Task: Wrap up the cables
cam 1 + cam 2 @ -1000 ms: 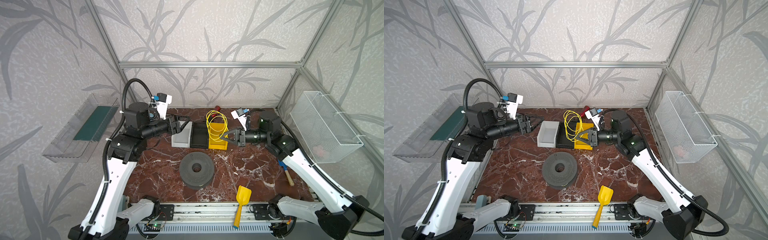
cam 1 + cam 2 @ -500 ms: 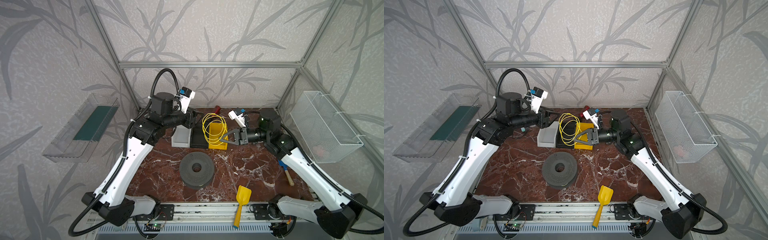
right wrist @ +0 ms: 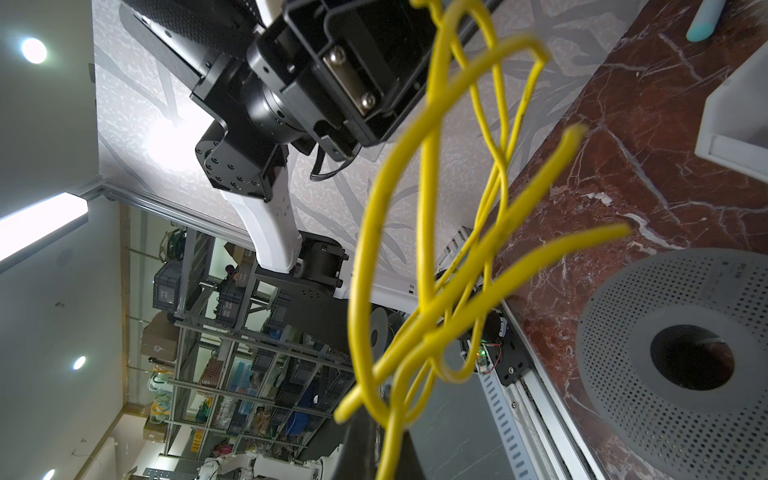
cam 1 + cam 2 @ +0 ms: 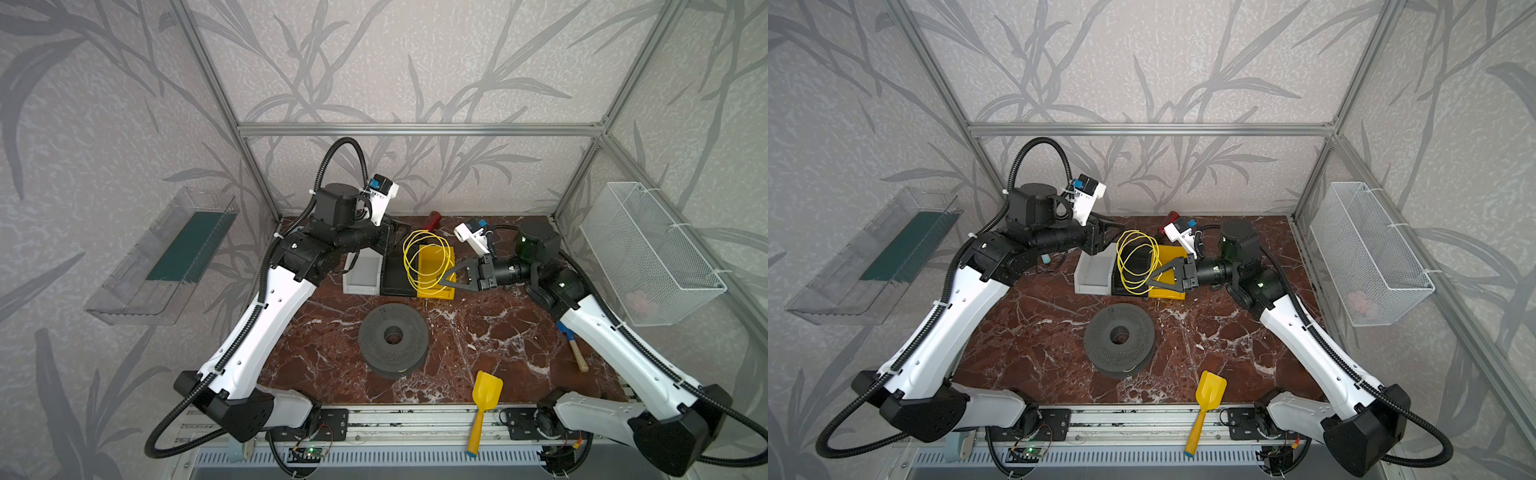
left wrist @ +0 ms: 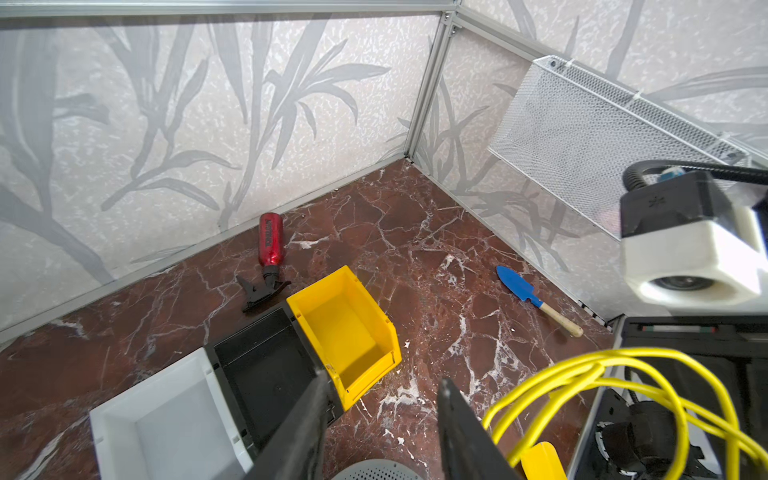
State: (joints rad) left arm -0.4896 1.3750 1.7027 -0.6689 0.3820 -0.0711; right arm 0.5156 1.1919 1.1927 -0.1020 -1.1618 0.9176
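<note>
The cables are one thin yellow wire (image 4: 407,259) (image 4: 1119,259) coiled in loose loops and held in the air above the bins at the back of the table. My right gripper (image 4: 444,280) (image 4: 1149,282) is shut on the coil's lower edge. In the right wrist view the strands (image 3: 428,199) run up from between its fingers (image 3: 386,457). My left gripper (image 4: 392,237) (image 4: 1115,237) hangs just left of the coil's top. Its jaws (image 5: 384,380) are open with only table between them, and the wire (image 5: 582,365) lies outside one finger.
White (image 4: 363,274), black (image 4: 395,270) and yellow (image 4: 434,266) bins stand side by side under the coil. A grey spool (image 4: 392,336) sits mid-table, with a yellow shovel (image 4: 486,399) at the front and a blue trowel (image 4: 571,340) at the right. A red bottle (image 4: 433,218) lies at the back.
My left arm has swung in from the left up to the coil, and its jaws have narrowed. The right gripper keeps its hold, and the coil has shifted slightly left.
</note>
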